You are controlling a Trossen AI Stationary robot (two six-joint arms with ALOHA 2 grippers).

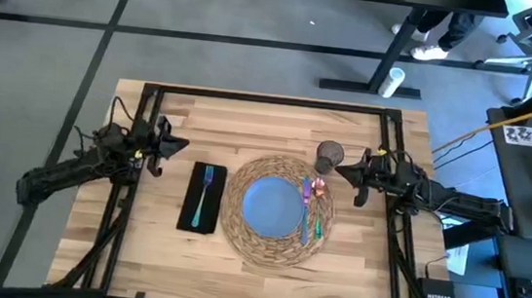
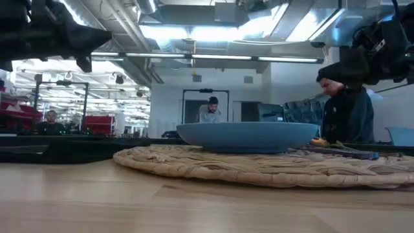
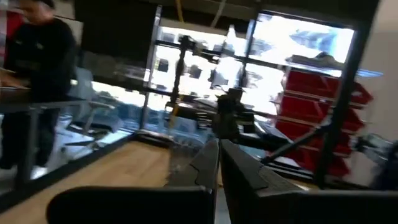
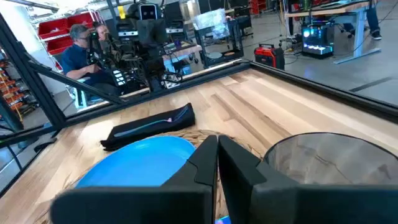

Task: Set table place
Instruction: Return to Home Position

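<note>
High view, setting: the place is laid mid-table (image 1: pixel 353 265); a plate (image 1: pixel 270 208) is centred on the placemat (image 1: pixel 273 255), a fork (image 1: pixel 206 194) lies on the napkin (image 1: pixel 189 200) just left of the mat, cutlery (image 1: pixel 311 202) is at the plate's right edge, and a cup (image 1: pixel 330 156) is at the mat's far right rim.
Left gripper (image 1: pixel 176 143): held near the napkin's far end; fingers pressed together, nothing held.
Right gripper (image 1: pixel 342 171): just beside the cup; fingers closed, empty.
Step in hand: judged a retreat to rest; the right arm is best drawn away from the cup, not across it, and kept clear of the mat.
Materials: mat of coarse woven straw, round; plate smooth, pale blue, shallow; napkin black, soft, rectangular; cup grey, smooth-walled; tabletop of planked wood.
</note>
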